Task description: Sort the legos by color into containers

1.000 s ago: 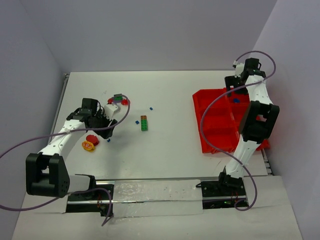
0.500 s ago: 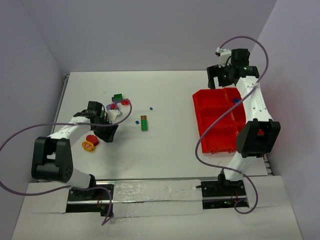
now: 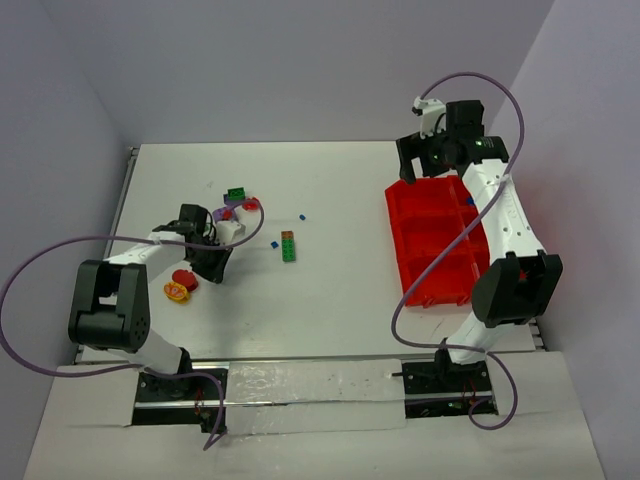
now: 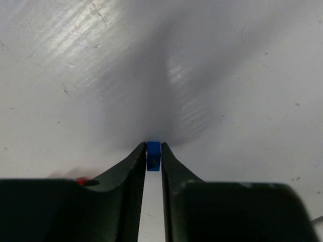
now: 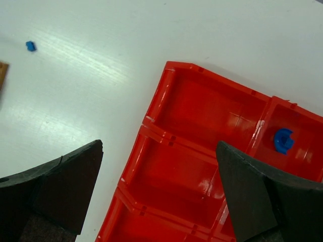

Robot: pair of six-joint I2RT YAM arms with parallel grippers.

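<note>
My left gripper (image 4: 153, 151) is shut on a small blue lego (image 4: 153, 155), pinched between the fingertips right at the table surface. From above, this gripper (image 3: 212, 268) sits left of centre, next to a red and yellow-orange lego pile (image 3: 180, 285). My right gripper (image 5: 159, 148) is open and empty, hovering over the far-left corner of the red containers tray (image 5: 151, 121). A blue piece (image 5: 283, 140) lies in one back compartment. In the top view the right gripper (image 3: 420, 165) is at the tray's (image 3: 400, 260) back edge.
Loose legos lie on the white table: a green and red stack (image 3: 288, 246), a tiny blue bit (image 3: 275, 243), another blue bit (image 3: 302, 216), and a green (image 3: 237, 193), purple (image 3: 222, 212) and red (image 3: 250, 204) cluster behind the left arm. Walls enclose the table.
The left gripper's jaws have closed on the blue lego. The right arm has swung left from the tray's back-right side to its far-left corner, still open.
</note>
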